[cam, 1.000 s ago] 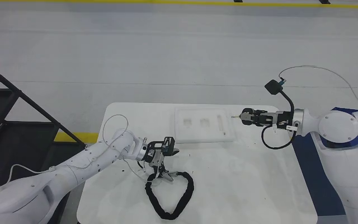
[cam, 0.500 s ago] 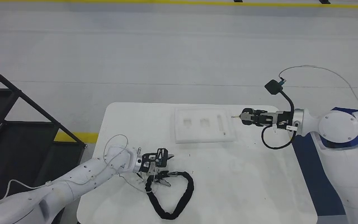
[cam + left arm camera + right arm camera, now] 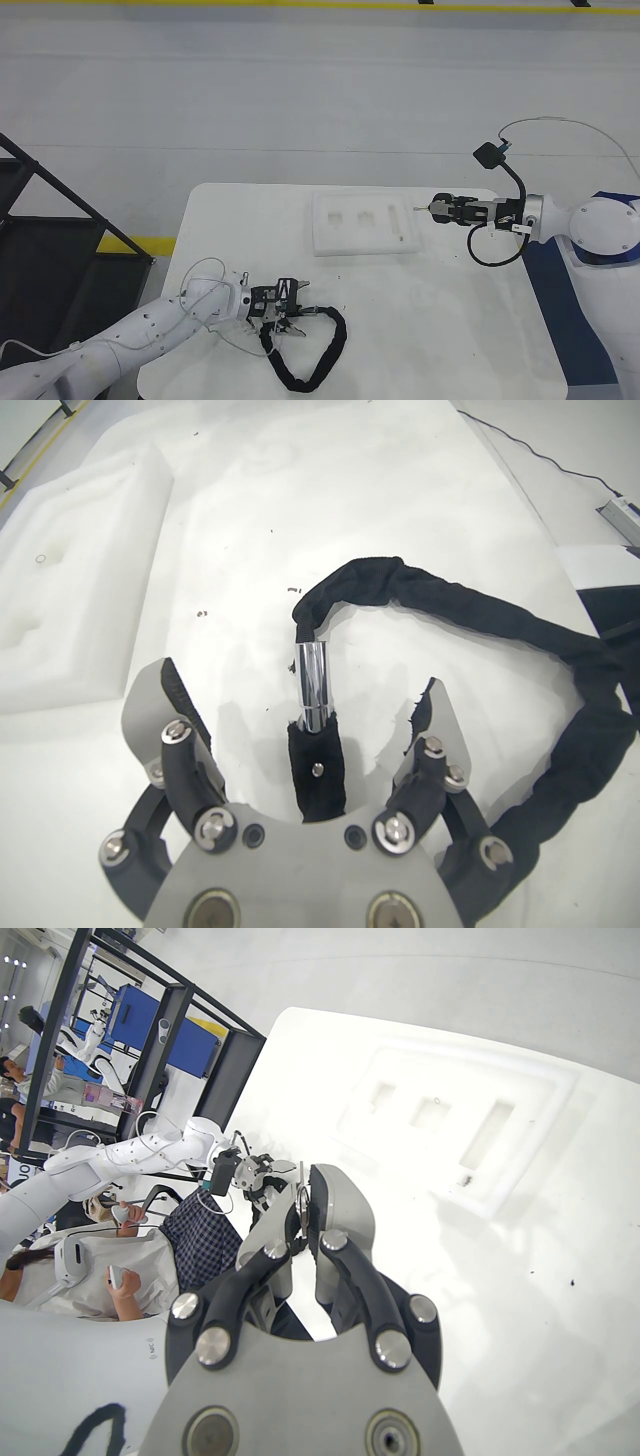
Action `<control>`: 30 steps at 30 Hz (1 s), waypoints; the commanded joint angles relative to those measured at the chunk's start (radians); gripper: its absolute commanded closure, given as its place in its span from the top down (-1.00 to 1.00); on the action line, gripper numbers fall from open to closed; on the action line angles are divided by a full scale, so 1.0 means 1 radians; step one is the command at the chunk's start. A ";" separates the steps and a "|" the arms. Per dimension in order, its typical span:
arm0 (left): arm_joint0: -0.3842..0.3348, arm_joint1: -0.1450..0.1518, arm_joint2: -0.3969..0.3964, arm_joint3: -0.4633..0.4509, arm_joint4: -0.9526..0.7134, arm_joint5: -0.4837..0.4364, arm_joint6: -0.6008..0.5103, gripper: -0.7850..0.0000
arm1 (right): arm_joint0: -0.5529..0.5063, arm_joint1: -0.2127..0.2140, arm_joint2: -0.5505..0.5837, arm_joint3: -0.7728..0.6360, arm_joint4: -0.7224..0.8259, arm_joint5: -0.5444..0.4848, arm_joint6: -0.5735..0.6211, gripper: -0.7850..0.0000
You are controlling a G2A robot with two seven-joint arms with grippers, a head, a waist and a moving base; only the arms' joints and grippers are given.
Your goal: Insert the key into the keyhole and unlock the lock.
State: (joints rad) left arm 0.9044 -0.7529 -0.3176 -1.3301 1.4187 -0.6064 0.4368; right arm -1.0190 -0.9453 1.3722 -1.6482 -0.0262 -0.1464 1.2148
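The lock [image 3: 313, 700], a shiny cylinder on a black cloth-covered chain [image 3: 310, 358], lies on the table [image 3: 450, 320] between the wide-spread fingers of the left claw [image 3: 300, 690] (neither touches it). The key [image 3: 301, 1200] sits pinched in the right claw [image 3: 306, 1193] at the right edge of the foam tray [image 3: 365, 249], whose middle pocket holds a tiny ring [image 3: 436, 1101].

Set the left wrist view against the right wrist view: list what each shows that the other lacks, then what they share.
Left wrist view, not the right: the lock's chrome barrel and its black fabric-covered chain, looped on the table, the barrel lying untouched between the open fingers of the left gripper. Right wrist view, not the left: the right gripper shut on the key. Shared: the white foam tray, the white table, and the left gripper.
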 commanded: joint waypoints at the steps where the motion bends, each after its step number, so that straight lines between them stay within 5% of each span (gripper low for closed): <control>1: 0.007 -0.001 -0.008 -0.009 -0.004 0.003 -0.026 0.40 | 0.000 0.000 0.000 0.000 0.000 0.000 0.000 -1.00; 3: 0.014 -0.002 -0.016 -0.012 -0.007 0.001 -0.039 0.39 | 0.000 0.000 0.000 0.000 0.000 0.000 0.000 -1.00; 5: 0.020 -0.003 -0.023 -0.013 -0.009 -0.003 -0.047 0.00 | 0.000 0.000 0.000 0.000 0.000 0.000 0.000 -1.00; 8: 0.028 -0.008 -0.032 -0.005 -0.010 -0.005 -0.065 0.08 | 0.000 0.000 0.000 0.000 0.000 0.000 0.000 -1.00; 17: 0.046 -0.021 -0.056 0.020 -0.004 -0.028 -0.074 -0.22 | 0.000 0.000 0.000 0.000 0.000 0.000 0.000 -1.00; 19: 0.048 -0.023 -0.062 0.022 -0.001 -0.038 -0.078 -0.95 | 0.000 0.000 0.000 0.000 0.000 0.000 0.000 -1.00; 20: 0.049 -0.025 -0.065 0.021 0.002 -0.043 -0.079 -1.00 | 0.000 0.000 0.000 0.000 0.000 0.000 0.000 -1.00; 30: 0.019 -0.036 -0.118 0.001 -0.027 -0.147 -0.056 -1.00 | 0.000 0.000 0.000 0.000 0.000 0.000 0.000 -1.00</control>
State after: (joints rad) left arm 0.9289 -0.7894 -0.4265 -1.3273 1.3952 -0.7422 0.3728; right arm -1.0190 -0.9453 1.3722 -1.6482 -0.0262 -0.1464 1.2148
